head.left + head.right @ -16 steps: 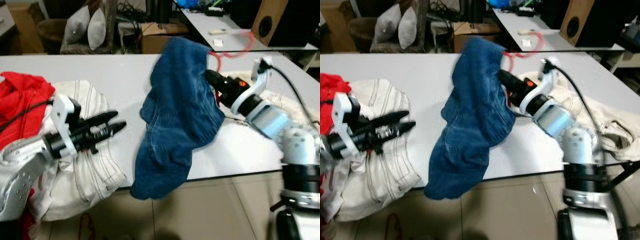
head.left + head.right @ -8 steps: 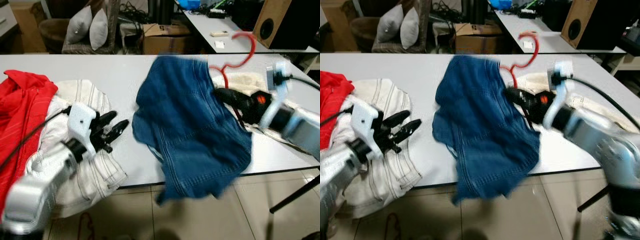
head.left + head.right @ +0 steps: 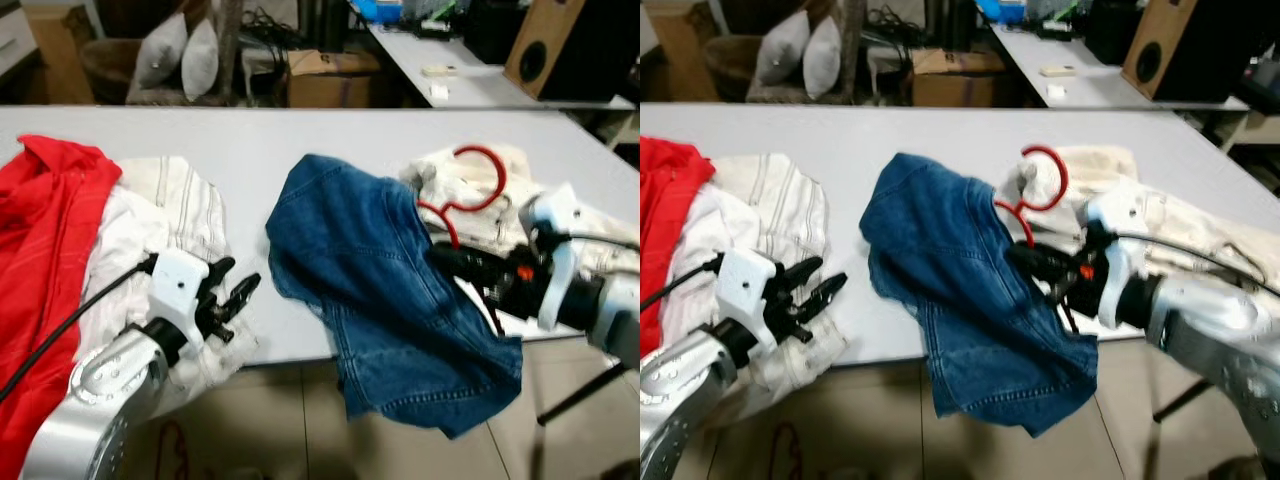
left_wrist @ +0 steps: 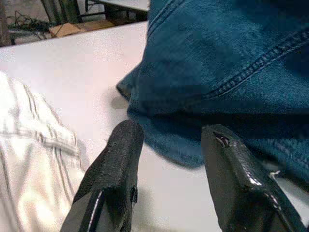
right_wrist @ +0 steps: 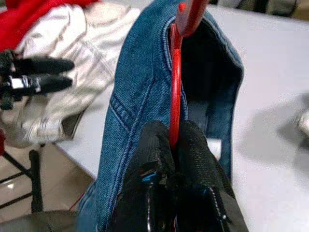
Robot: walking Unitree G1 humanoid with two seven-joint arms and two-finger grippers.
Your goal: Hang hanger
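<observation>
Right wrist view: the right gripper [image 5: 173,145] pinches a thin red hanger [image 5: 175,96] draped in stitched blue denim [image 3: 390,290]. Beside the denim, the left gripper [image 4: 169,164] looks spread above the smooth table [image 3: 250,150].

No readable text, labels or brands (views partly blurred).
</observation>
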